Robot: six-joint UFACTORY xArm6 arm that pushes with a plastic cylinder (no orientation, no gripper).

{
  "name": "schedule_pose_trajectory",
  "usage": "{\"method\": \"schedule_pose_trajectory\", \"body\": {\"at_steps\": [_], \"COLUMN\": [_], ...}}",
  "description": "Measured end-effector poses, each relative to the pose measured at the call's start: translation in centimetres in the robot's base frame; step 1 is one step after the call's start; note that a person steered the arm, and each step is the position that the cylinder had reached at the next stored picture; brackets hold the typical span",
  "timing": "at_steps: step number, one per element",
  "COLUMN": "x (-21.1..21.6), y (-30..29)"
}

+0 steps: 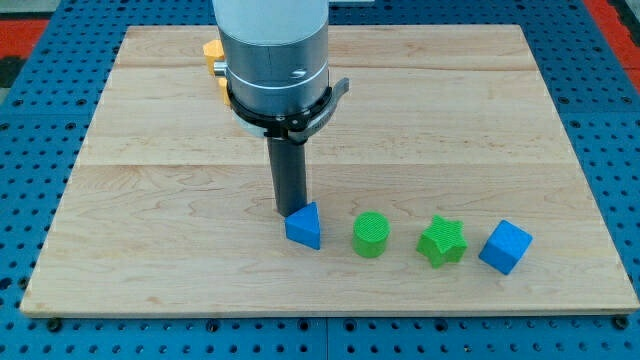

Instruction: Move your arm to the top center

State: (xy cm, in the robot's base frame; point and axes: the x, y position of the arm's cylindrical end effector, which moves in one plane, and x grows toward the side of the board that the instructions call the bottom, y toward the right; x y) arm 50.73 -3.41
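My tip [289, 211] rests on the wooden desk [150, 200] a little below the middle, just above and to the left of the blue triangular block [304, 226], touching it or nearly so; the rod's end sits so close to the block's upper edge that I cannot tell which. There is no gripper on this arm, only the rod, so nothing opens or closes. The goal is the desk's top centre, up the view from here, so the clean move is probably a straight slide away from the row of blocks, leaving the blue triangular block where it lies. To its right, in a line along the lower part of the desk, stand a green cylinder [371, 235], a green star block [441, 241] and a blue cube [505, 246], all apart from each other and off the likely path. The arm's grey body [275, 60] covers much of the top centre, and behind it on the left peep an orange block [211, 49] and a yellow one [222, 88], shapes hidden; they may lie near the target, so approach with care.
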Motion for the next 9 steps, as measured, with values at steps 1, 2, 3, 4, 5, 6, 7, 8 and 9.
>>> {"method": "schedule_pose_trajectory", "body": {"at_steps": [1,2,3,4,5,6,7,8,9], "x": [0.0,0.9,1.6,-0.9,-8.0,-15.1,-20.7,-25.5,-31.4], "y": [0.0,0.0,0.0,-0.7,1.8,3.4,0.2,-0.9,-1.4]}}
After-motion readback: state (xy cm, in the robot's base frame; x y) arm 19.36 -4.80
